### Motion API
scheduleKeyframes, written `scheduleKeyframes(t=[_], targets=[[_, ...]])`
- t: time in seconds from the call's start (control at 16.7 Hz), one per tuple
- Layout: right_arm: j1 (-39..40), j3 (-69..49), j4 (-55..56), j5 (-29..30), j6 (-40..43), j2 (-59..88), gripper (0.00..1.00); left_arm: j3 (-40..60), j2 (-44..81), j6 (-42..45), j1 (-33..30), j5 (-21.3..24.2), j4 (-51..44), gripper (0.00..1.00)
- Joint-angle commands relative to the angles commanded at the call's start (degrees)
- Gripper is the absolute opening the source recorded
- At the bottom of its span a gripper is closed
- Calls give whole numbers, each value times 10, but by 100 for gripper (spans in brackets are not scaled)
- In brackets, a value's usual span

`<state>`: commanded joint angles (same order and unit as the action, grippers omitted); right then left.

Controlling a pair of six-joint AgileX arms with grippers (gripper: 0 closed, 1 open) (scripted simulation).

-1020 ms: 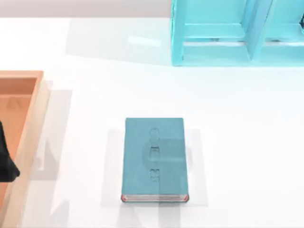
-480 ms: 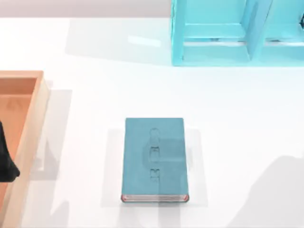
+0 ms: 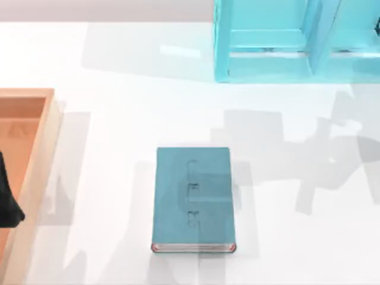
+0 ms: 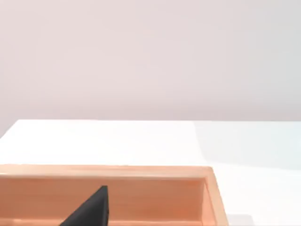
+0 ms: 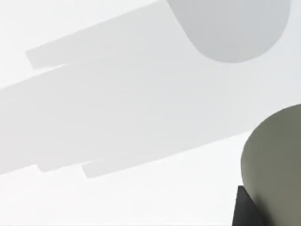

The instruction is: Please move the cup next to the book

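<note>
White table (image 3: pixel 119 119) carries the book (image 3: pixel 193 199), wooden tray (image 3: pixel 29 148), turquoise shelf (image 3: pixel 297 41).

Rendered simulation tabletop: flat white surface (image 3: pixel 119 119), featureless pale backdrop, turquoise shelf unit (image 3: pixel 297 41), wooden tray (image 3: pixel 41 148), blocky shadows.

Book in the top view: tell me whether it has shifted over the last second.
No. The book lies in the same spot, as far as before from the wooden tray on the left and the turquoise shelf above. Just the shadows on the table changed.
</note>
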<state>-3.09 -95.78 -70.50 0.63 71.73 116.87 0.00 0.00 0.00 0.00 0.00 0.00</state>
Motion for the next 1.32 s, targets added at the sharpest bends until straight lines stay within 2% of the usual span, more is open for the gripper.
scheduleKeyframes(t=[0.42, 0.78, 1.08, 1.32], targets=[[210, -102, -59, -9, -439, 48, 0, 0, 0, 0, 0, 0, 0, 100], [317, -166, -99, -21, -765, 66, 0, 0, 0, 0, 0, 0, 0, 100], [356, -198, -119, -29, -961, 69, 0, 0, 0, 0, 0, 0, 0, 100], [366, -211, -126, -34, -1047, 68, 0, 0, 0, 0, 0, 0, 0, 100]])
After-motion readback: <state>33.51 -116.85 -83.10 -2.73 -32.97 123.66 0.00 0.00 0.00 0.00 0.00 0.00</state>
